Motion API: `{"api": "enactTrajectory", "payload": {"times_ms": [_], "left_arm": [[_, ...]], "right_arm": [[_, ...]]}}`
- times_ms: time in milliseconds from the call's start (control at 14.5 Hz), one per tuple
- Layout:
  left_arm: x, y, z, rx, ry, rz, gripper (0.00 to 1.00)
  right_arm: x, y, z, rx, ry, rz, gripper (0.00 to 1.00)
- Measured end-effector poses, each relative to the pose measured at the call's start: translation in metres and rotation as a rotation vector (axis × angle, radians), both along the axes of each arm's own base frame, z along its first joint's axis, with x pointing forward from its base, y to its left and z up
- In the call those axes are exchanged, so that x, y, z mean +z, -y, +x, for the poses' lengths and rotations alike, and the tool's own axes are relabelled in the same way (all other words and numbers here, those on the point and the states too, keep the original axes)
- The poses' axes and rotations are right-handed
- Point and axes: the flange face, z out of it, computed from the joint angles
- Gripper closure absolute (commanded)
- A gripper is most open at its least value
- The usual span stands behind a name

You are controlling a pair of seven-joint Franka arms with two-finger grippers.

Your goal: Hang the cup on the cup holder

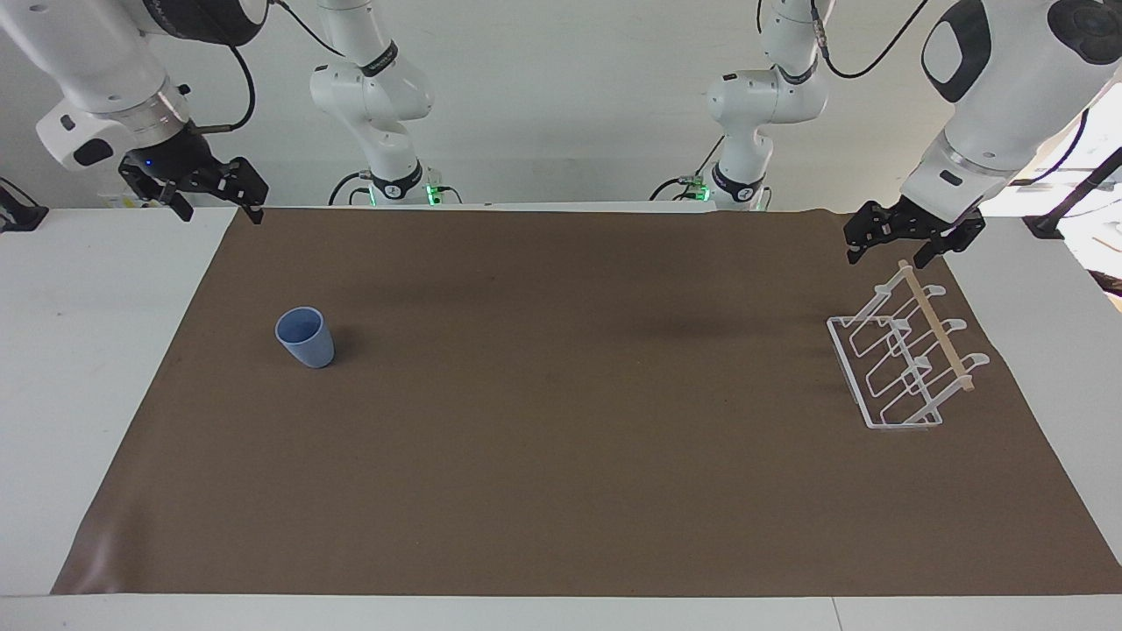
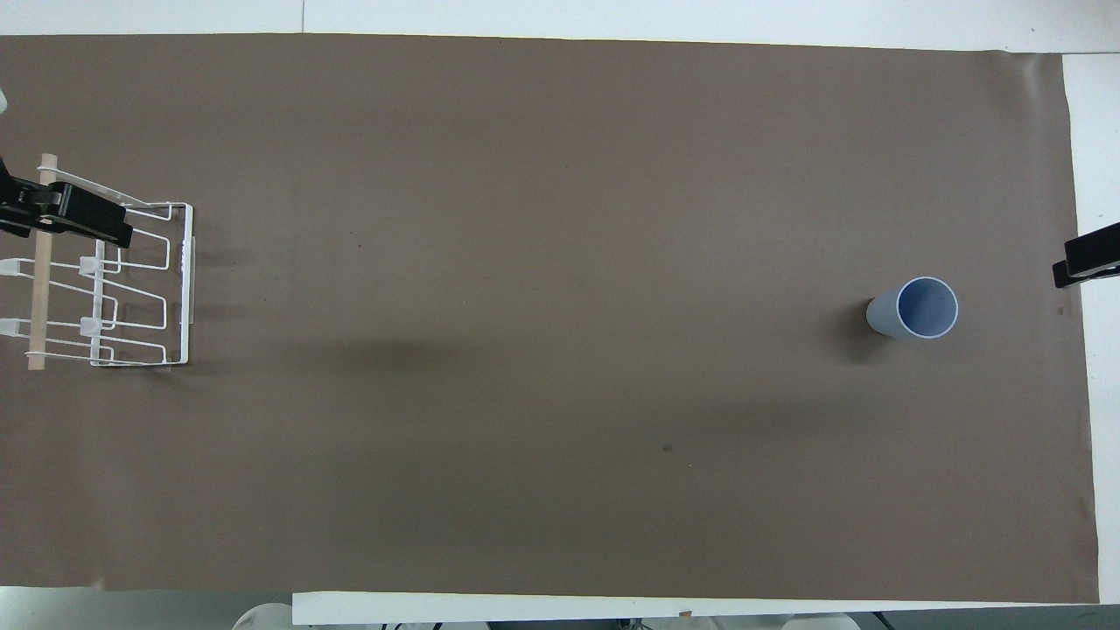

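Step in hand: the task is at its start; nothing is gripped and the cup is not yet on the rack.

Cup: the light-blue cup (image 1: 305,336) stands upright on its narrow base, mouth up, on the brown mat (image 1: 561,491), toward the right arm's end of the table. It is alone, with nothing touching it.

Cup holder: the cup holder (image 1: 903,359) sits on the mat at the left arm's end, well apart from the cup. Its prongs are all free and the wooden bar runs across its top.

Right gripper: the right gripper (image 1: 215,200) hangs in the air by the middle of the mat's short edge at the right arm's end. Its jaws stand apart and hold nothing. The cup is below these jaws and well apart from them, more toward the table's middle.

Left gripper: the left gripper (image 1: 887,238) hovers well above the holder's bar, not touching it as far as I can see. Its jaws are also apart and empty.

Next move, my judgement: the right gripper should come down to the cup, with the jaws on both sides of the wall, and close gently. Afterwards the cup must be turned mouth down to slide on a prong.
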Motion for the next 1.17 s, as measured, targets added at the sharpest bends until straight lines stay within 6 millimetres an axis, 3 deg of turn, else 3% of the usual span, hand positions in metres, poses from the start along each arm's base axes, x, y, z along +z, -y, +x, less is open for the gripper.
{"api": "enactTrajectory", "payload": {"times_ms": [412,688,894,1169], "left_arm": [[0.000,0.000,0.000,0.000,0.000,0.000,0.00],[0.000,-0.001,0.000,0.002,0.000,0.000,0.00],[0.000,-0.001,0.000,0.002,0.000,0.000,0.00],[0.000,-0.001,0.000,0.002,0.000,0.000,0.00]], "right_arm": [[-0.002,-0.005,0.001,0.010,-0.003,0.000,0.00],[-0.014,-0.003,0.009,0.026,0.043,-0.004,0.00],[-0.057,0.005,0.019,0.041,0.082,-0.007,0.00],[-0.152,0.034,0.019,0.085,0.093,0.002,0.00]]}}
